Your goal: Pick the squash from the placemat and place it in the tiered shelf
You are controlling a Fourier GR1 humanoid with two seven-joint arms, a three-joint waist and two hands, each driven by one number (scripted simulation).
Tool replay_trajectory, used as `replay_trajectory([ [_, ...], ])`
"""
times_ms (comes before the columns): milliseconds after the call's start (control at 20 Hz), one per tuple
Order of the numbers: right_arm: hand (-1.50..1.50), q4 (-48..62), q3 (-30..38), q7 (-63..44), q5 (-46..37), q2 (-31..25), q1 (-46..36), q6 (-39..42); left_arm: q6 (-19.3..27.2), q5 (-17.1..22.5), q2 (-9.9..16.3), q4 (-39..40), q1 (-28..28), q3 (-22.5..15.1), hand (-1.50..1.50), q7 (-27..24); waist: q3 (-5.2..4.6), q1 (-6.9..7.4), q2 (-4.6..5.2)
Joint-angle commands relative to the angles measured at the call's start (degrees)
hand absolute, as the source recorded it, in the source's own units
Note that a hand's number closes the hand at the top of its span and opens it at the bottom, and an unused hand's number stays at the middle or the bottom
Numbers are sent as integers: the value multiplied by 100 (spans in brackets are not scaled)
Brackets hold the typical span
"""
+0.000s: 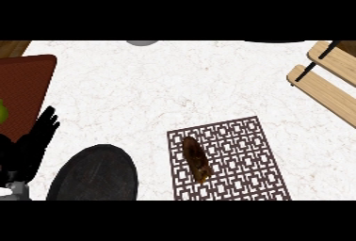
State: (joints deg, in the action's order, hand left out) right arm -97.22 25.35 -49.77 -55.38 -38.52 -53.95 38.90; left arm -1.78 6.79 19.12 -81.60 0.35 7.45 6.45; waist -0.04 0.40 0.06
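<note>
A dark brown elongated squash (197, 159) lies on the left part of a brown lattice-patterned placemat (240, 150) at the lower middle of the white counter. The wooden tiered shelf (327, 80) with black posts stands at the upper right edge. My left hand (31, 143) shows at the left edge, fingers straight and pointing up, well left of the squash and holding nothing. My right hand is not in the head view.
A dark round plate (94, 174) sits at the lower left beside my left hand. A dark red board (24, 89) with something green on it lies at the far left. A grey object (142, 43) peeks in at the top edge.
</note>
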Motion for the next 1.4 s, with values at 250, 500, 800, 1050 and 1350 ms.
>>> replay_trajectory([
  [250,150,1225,268,845,-173,-229,695,-1475,25,-174,-147,-110,-12,-65,0,59,7,8,2],
  [500,150,1644,397,773,59,-231,483,-1770,-180,-93,-38,311,-47,202,0,-139,2,-4,-1],
  [800,-150,2541,719,777,-150,-407,678,-2669,-260,-121,-31,-146,146,142,0,-34,5,14,-3],
  [1050,-150,3316,438,1712,-123,-767,983,-2773,-298,-123,-79,-195,274,215,0,-65,5,17,4],
  [1350,-150,3303,558,1714,282,-717,644,-3158,-284,-207,-204,114,-12,236,0,-153,3,-5,1],
])
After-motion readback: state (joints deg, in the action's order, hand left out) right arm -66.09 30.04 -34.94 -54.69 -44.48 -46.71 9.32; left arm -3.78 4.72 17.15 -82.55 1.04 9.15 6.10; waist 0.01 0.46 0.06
